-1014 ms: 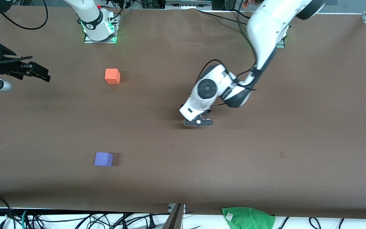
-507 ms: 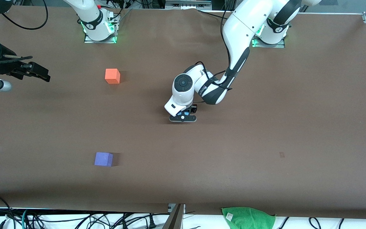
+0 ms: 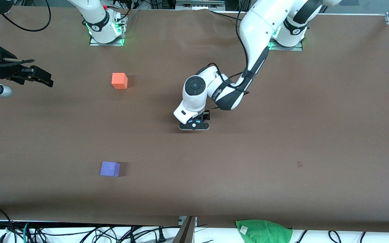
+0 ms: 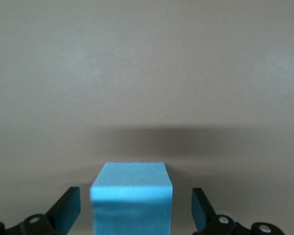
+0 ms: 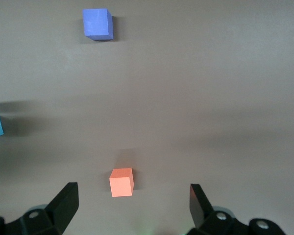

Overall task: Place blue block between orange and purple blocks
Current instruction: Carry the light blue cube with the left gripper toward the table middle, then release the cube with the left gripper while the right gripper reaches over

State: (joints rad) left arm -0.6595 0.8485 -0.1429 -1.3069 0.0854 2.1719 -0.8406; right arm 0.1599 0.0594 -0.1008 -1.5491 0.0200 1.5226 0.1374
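no readable text, labels, brands or numbers on anything in view

Bare bench [image 3: 113, 125] is lying open between the orange block [image 3: 119, 81] and purple block [image 3: 109, 168]; nothing is blocking that gap.

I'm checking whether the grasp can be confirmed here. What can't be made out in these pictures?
- Front view: the blue block is almost wholly hidden under the left gripper.
- Left wrist view: the block's lower part is cut off by the edge, and so are the fingers' bases.
- Right wrist view: the right gripper's fingers are cut off by the edge.
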